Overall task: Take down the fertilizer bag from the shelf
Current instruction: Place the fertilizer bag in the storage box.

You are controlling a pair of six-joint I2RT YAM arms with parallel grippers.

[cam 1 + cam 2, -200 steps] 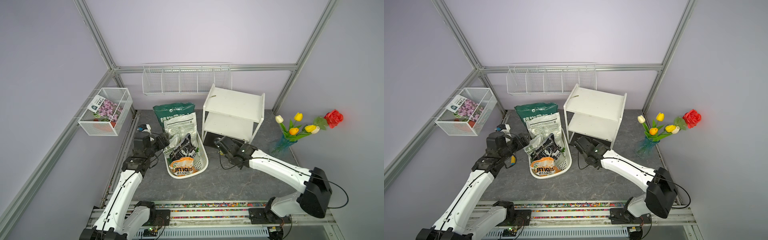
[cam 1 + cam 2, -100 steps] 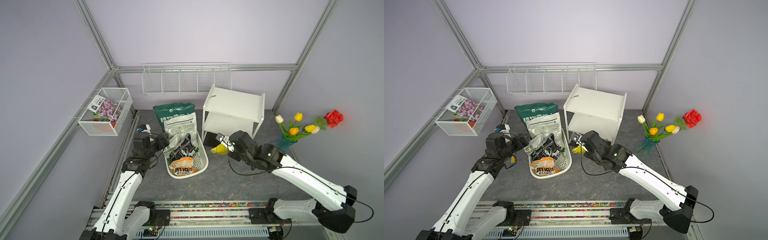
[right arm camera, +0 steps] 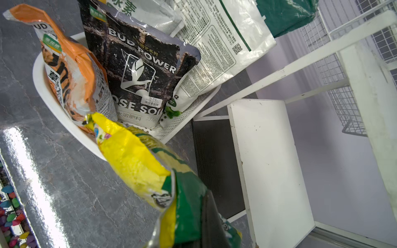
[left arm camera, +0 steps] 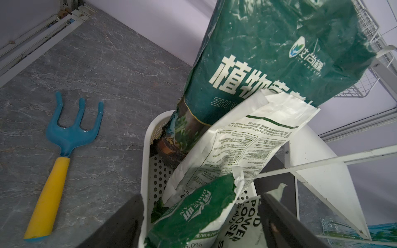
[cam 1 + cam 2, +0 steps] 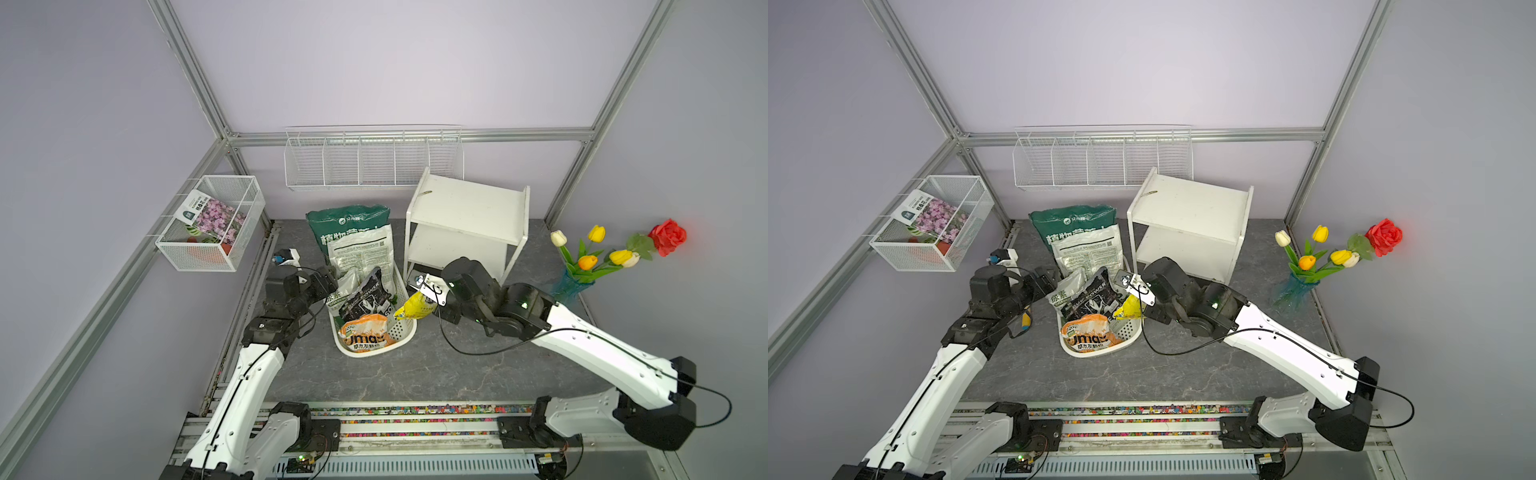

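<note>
The right gripper [image 5: 430, 302] has come out from under the shelf [image 5: 465, 199] with the yellow bag [image 5: 415, 308] clamped by one end. A second ago it was reaching in at the dark bottom board. The bag now sticks out ahead of the gripper, clear of the shelf behind it. Its far end is over the near rim of the white basket [image 5: 365, 354], though I cannot tell whether it touches. The taking-down looks nearly done. What remains, I judge, is lowering the bag and letting go, into the basket or onto the tabletop [image 5: 415, 374] beside it.

Ahead of the right gripper the basket is crowded. It holds an orange bag [image 5: 365, 332], a black bag [image 5: 365, 297], a small pouch [image 5: 343, 286], a white bag [image 5: 361, 253] and, farthest off, a tall green bag [image 5: 349, 220]. There is little room at the near rim.

The left gripper [image 5: 327, 277] sits unmoved at the basket's opposite side, jaws apart and holding nothing. Beyond it, the mesh box [image 5: 199, 257] on the wall holds a flower packet [image 5: 210, 216]. The shelf's two white boards are bare.
</note>
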